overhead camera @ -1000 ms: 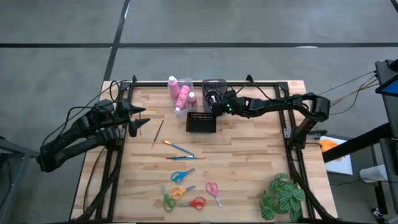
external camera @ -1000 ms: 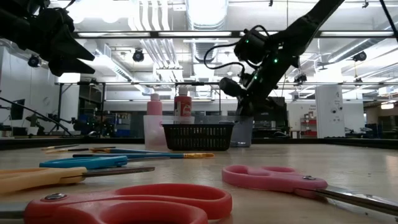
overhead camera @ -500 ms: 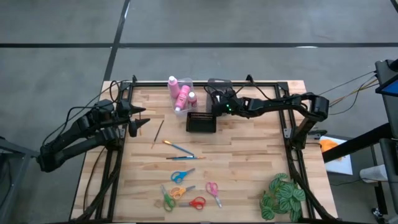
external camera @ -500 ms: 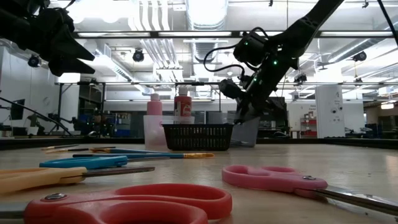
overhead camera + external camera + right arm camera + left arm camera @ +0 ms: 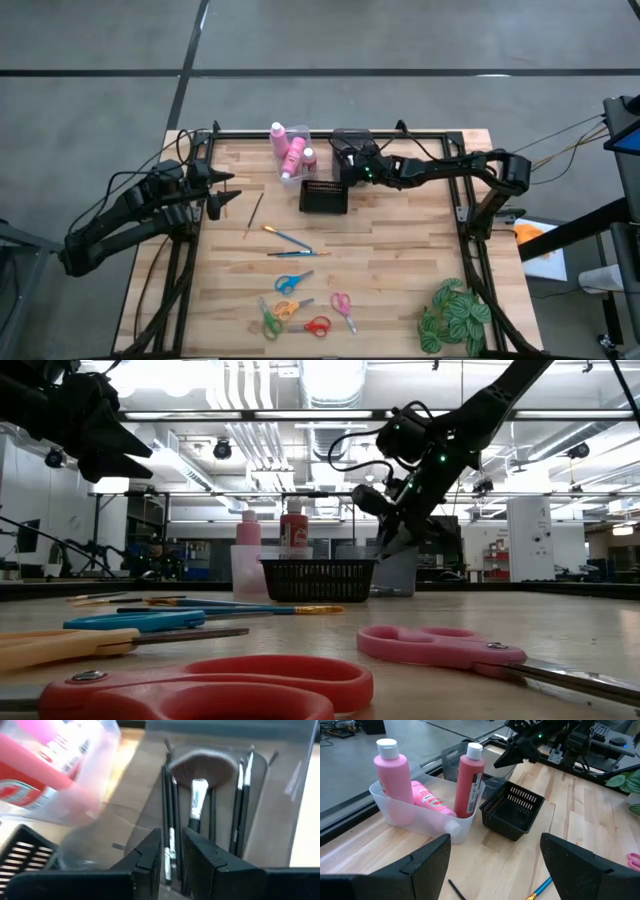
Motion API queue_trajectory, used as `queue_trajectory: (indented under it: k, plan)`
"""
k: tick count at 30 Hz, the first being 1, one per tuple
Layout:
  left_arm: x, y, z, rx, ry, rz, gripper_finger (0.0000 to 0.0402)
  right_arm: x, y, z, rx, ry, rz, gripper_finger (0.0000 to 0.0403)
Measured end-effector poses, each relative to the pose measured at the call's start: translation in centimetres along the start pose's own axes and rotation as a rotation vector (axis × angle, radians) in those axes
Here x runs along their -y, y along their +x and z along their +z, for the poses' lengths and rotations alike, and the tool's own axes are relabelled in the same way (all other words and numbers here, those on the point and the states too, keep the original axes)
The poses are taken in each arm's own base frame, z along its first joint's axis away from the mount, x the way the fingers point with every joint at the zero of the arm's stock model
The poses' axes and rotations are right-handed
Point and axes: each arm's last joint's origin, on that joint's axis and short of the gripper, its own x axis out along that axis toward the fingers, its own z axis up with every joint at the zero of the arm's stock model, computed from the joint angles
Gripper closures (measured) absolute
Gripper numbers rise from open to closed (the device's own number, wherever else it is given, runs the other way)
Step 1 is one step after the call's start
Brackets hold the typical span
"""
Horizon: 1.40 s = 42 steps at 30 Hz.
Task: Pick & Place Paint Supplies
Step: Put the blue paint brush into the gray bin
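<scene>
While the right arm works at the back of the table, here is how the sorting stands:

Right gripper [image 5: 345, 162]: hanging over the grey bin [image 5: 260, 815] at the far edge, fingers a narrow slit apart, nothing seen between them; a paintbrush lies right under them.

Left gripper [image 5: 222, 190]: waiting by the left edge, jaws spread wide and empty.

Bottles: two pink bottles [image 5: 392, 780] and a red one sit in the clear bin [image 5: 415, 817], two upright, one lying down. That part looks finished.

Brushes stowed: a fan brush [image 5: 200, 775] and several thin ones lie in the grey bin.

Brushes left: a dark one [image 5: 254, 214] and two more [image 5: 290, 244] lie loose mid-table.

Scissors [image 5: 295, 305]: five pairs near the front edge, untouched.

Black basket [image 5: 324, 196]: empty, so likely meant for the scissors.

Progress: roughly halfway by this count.
</scene>
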Motion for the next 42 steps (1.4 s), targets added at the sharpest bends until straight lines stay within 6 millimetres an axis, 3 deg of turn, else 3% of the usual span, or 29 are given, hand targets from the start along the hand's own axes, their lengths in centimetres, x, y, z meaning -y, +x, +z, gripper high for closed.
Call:
queue_trajectory:
  k: [7, 15, 21, 26, 32, 42]
  plan:
    - [0.0, 0.0, 0.0, 0.000, 0.000, 0.000, 0.0091, -0.6, -2.1, 1.6, 0.073, -0.074, 0.071, 0.0328]
    - [0.0, 0.0, 0.0, 0.000, 0.000, 0.000, 0.0091, -2.3, -5.9, 3.3, 0.223, -0.183, 0.226, 0.0328]
    - [0.0, 0.0, 0.0, -0.001, 0.000, 0.000, 0.0091, -3.9, -8.4, 2.8, 0.274, -0.354, 0.340, 0.0328]
    - [0.0, 0.0, 0.0, 0.000, 0.000, 0.000, 0.0091, -5.7, -9.7, 0.3, 0.235, -0.430, 0.429, 0.0328]
    - [0.0, 0.0, 0.0, 0.000, 0.000, 0.000, 0.0091, -7.8, -11.4, -4.1, 0.176, -0.591, 0.533, 0.0328]
    - [0.0, 0.0, 0.0, -0.001, 0.000, 0.000, 0.0091, -10.0, -11.6, -11.5, 0.082, -0.752, 0.648, 0.0328]
